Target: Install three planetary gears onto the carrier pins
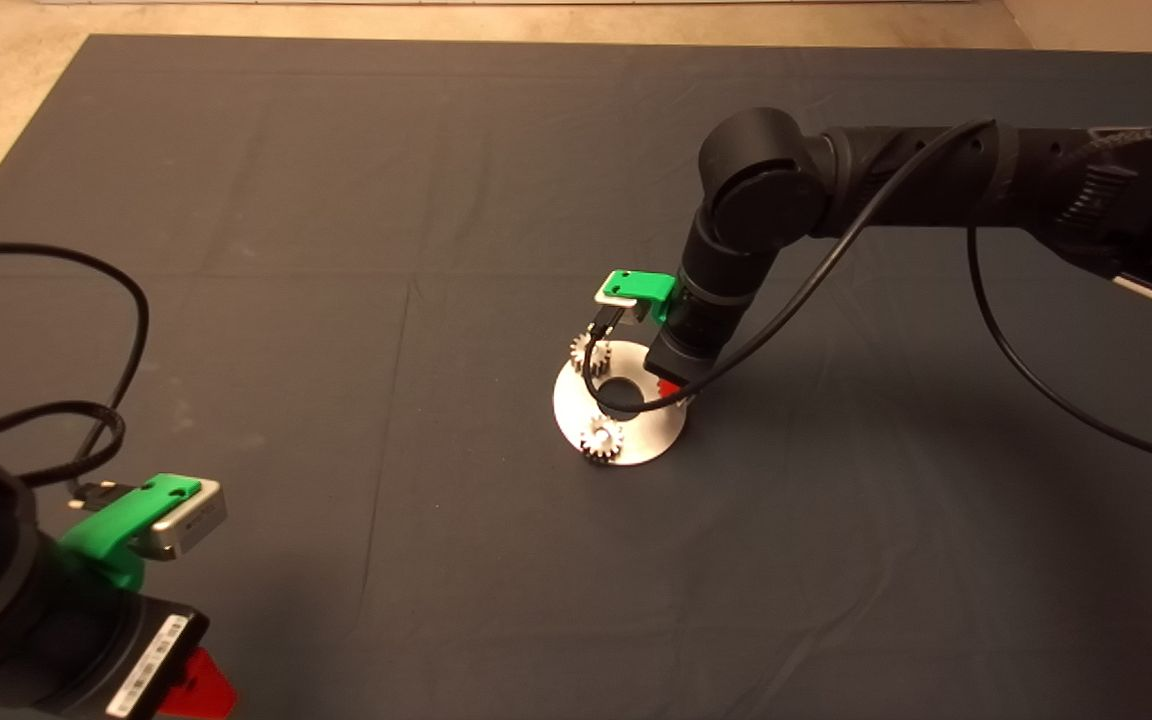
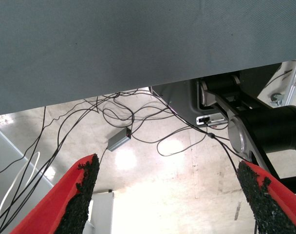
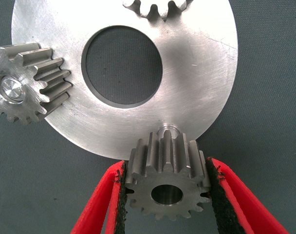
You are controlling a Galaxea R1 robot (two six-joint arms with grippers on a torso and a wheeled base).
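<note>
Currently right gripper (image 3: 166, 195) jaws clenched on third planetary gear (image 3: 166, 181), bore axis roughly in line with the last bare carrier pin (image 3: 168, 132) just beyond it on disc (image 3: 196, 73); left gripper (image 2: 170, 200) parked, jaws released.

The head camera looks down from above on the mat (image 1: 336, 250), taking in both arms. The right wrist camera sits very close over the disc (image 3: 196, 63), facing down between its fingers (image 3: 101, 204); the disc (image 1: 636, 425) shows in the head view too. The left wrist camera faces past the mat's edge (image 2: 138, 48) to the floor (image 2: 177, 185) and cables (image 2: 133, 114).
</note>
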